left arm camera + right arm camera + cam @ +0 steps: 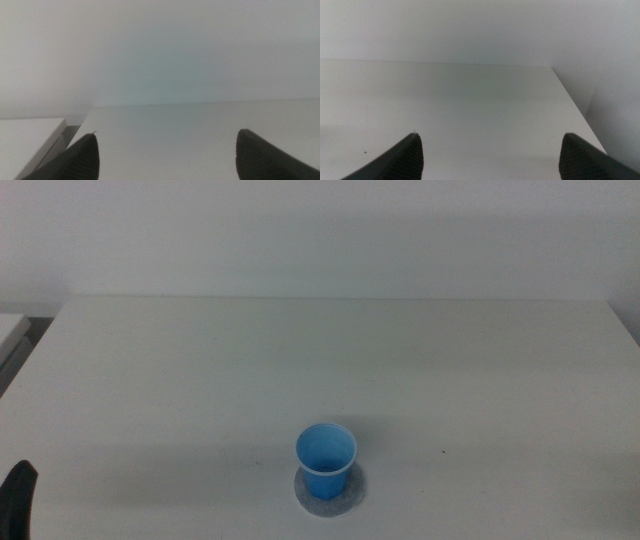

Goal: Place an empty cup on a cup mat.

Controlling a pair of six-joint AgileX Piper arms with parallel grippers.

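Observation:
The blue cup (326, 459) stands upright on the grey speckled cup mat (345, 495) near the front middle of the table in the middle view. It is empty, blue inside. My left gripper (165, 155) is open and holds nothing; only a dark tip of it (18, 498) shows at the bottom left corner of the middle view, far from the cup. My right gripper (490, 157) is open and holds nothing; it is out of the middle view. Neither wrist view shows the cup or the mat.
The white table (330, 360) runs to a pale wall at the back. A second pale surface (27, 137) lies beside the table's left edge, with a gap between. The table's right edge (575, 107) shows in the right wrist view.

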